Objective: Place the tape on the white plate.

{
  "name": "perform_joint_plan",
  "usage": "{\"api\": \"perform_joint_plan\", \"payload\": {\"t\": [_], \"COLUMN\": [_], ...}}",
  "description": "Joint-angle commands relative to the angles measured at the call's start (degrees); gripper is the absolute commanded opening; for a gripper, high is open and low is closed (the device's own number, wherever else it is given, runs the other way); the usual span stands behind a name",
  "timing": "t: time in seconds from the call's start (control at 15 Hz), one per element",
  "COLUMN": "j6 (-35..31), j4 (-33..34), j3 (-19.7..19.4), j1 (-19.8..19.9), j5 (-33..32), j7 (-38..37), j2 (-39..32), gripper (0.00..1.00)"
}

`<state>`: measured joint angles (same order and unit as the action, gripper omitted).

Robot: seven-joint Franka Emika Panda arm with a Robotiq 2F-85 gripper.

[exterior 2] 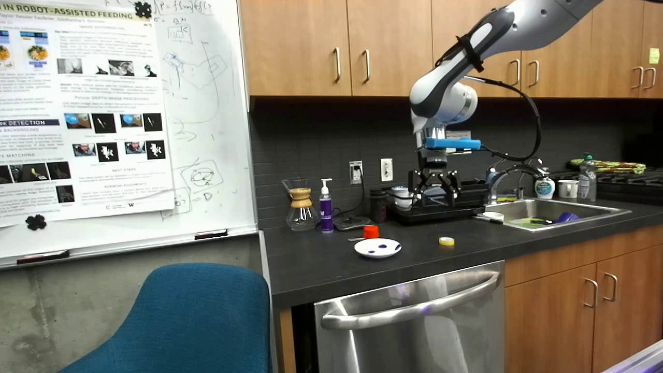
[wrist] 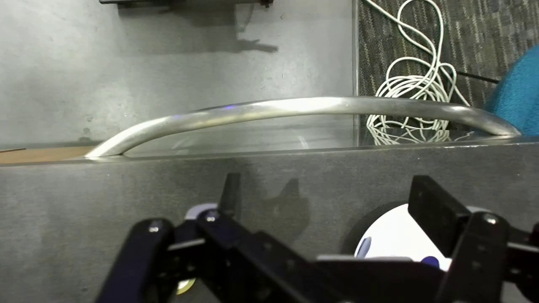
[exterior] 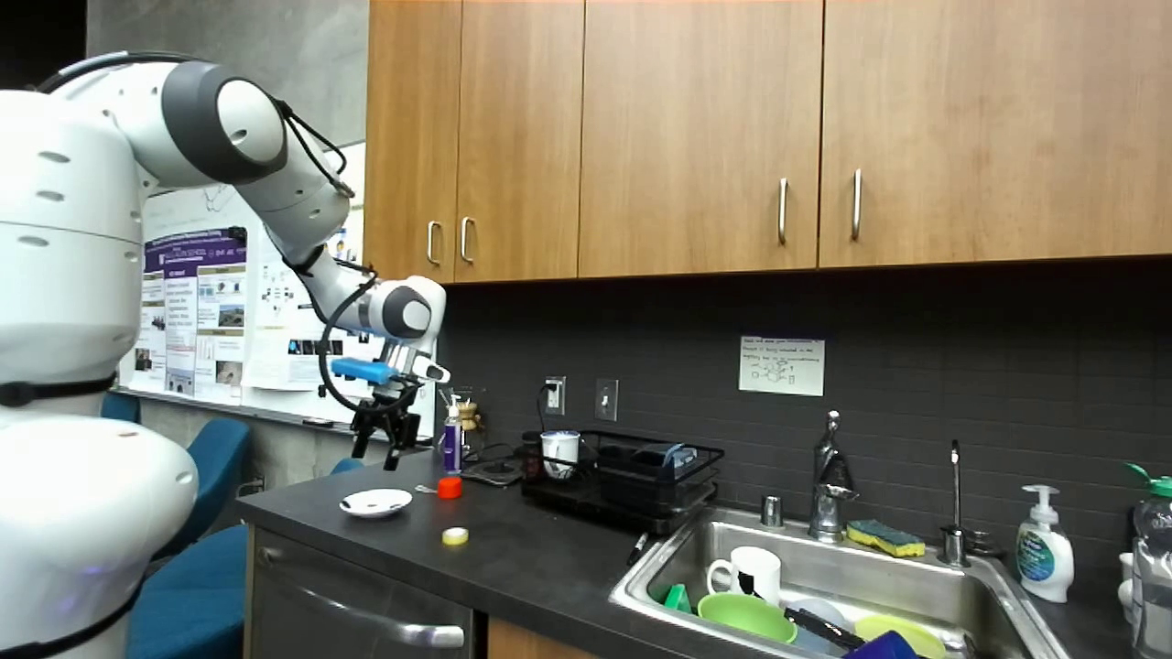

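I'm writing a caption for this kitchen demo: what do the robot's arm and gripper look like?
The arm has rounded white shells dotted with small ovals, plus dark grey joint bands. Black cables loop along it; black straps wrap it. A bright blue bar sits near the wrist. The gripper is black, with jointed linkages, shiny bolt heads and blocky fingers. No lettering is legible.

Wooden cabinets (exterior: 714, 137) hang above dark wall tiles (exterior: 897, 366) (with a whiteboard (exterior 2: 207, 129) close by).

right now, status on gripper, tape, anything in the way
Gripper open, empty, above the counter. Tape on the counter, apart from the white plate. Red item near the plate, not between it and tape.
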<state>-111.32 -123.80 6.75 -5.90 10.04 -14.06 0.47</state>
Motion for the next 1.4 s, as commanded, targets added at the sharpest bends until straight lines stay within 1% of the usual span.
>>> {"api": "perform_joint_plan", "payload": {"t": [0.0,0.2,0.53,0.67,0.73,0.93,1.07,1.2,1.33], "j6": [-1.85,-1.29,-1.98,-2.72,-3.00,-1.43,-0.67,1.09,4.66], "j4": [-2.35,-3.45,-4.67,-5.92,-6.15,-4.21,-3.42,-2.44,-1.06], "j3": [-0.66,-0.92,-1.44,-2.00,-2.28,-3.18,-3.69,-3.89,-3.76], "j1": [0.25,0.25,0.77,1.26,1.57,2.67,3.28,3.61,3.57], "j5": [4.81,7.54,5.42,3.64,2.36,-6.83,-11.60,-15.64,-18.32], "j7": [-1.55,-1.43,-0.04,-0.63,-0.94,-3.91,-4.61,-5.06,-5.21], "j2": [2.05,1.93,1.14,1.93,2.15,1.21,1.08,0.78,0.14], "gripper": [1.00,1.00,1.00,1.00,1.00,1.00,1.00,1.00,1.00]}}
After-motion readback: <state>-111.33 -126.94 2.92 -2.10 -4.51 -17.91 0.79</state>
